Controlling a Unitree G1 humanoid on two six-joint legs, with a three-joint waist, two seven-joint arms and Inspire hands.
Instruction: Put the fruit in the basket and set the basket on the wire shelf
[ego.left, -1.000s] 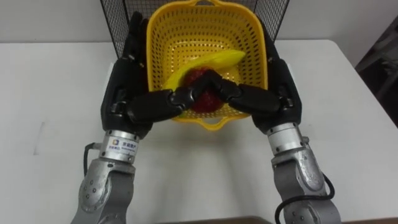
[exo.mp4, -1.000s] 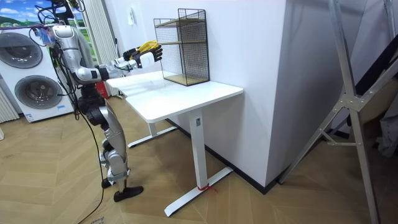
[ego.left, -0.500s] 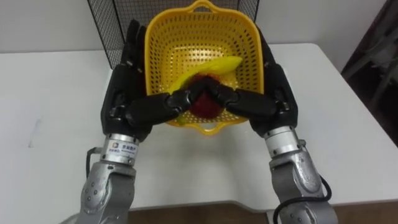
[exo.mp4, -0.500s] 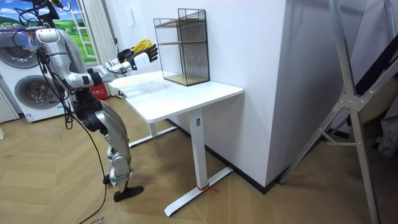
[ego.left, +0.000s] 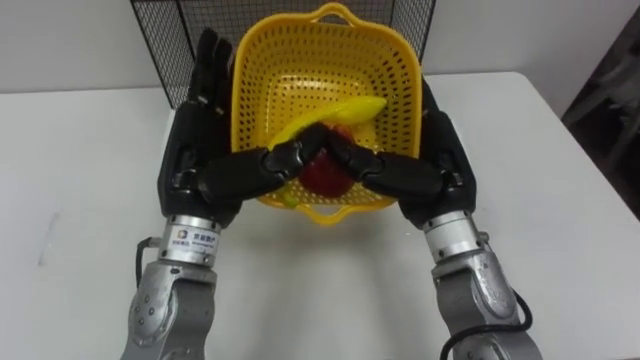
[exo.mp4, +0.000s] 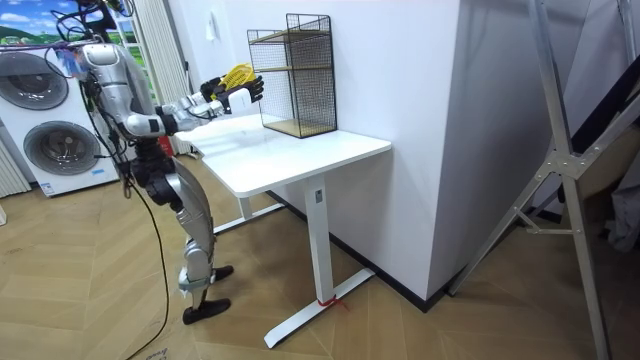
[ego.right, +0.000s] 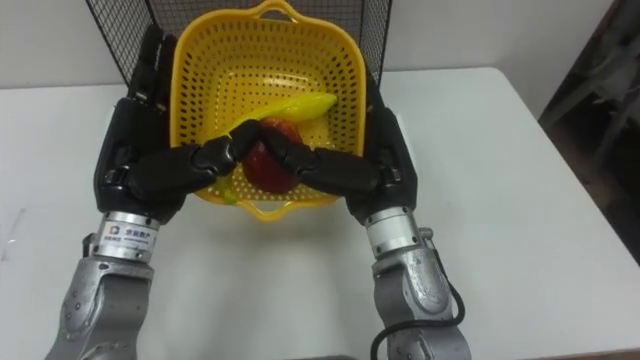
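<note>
I hold the yellow perforated basket (ego.left: 290, 70) up over the white table (ego.left: 560, 200), just before the black wire shelf (ego.left: 160, 40). Inside it lie a yellow banana (ego.left: 345, 110) and a red apple (ego.left: 325, 178). My left hand (ego.left: 195, 150) lies along the basket's left wall, its thumb crossing the near rim. On the other side my right hand (ego.left: 445, 150) clasps the right wall the same way, and the two thumbs meet over the apple. From the room view, the basket (exo.mp4: 235, 75) hangs close to the shelf (exo.mp4: 295, 75), near its upper level.
The shelf stands on the table (exo.mp4: 290, 150) against the white wall. Two washing machines (exo.mp4: 50, 130) stand behind me at the room view's left. A metal frame (exo.mp4: 560, 150) leans at the room view's right.
I have straightened up and stepped at the table's end, one foot now forward. The basket stays in both hands and sits slightly closer to the shelf.
</note>
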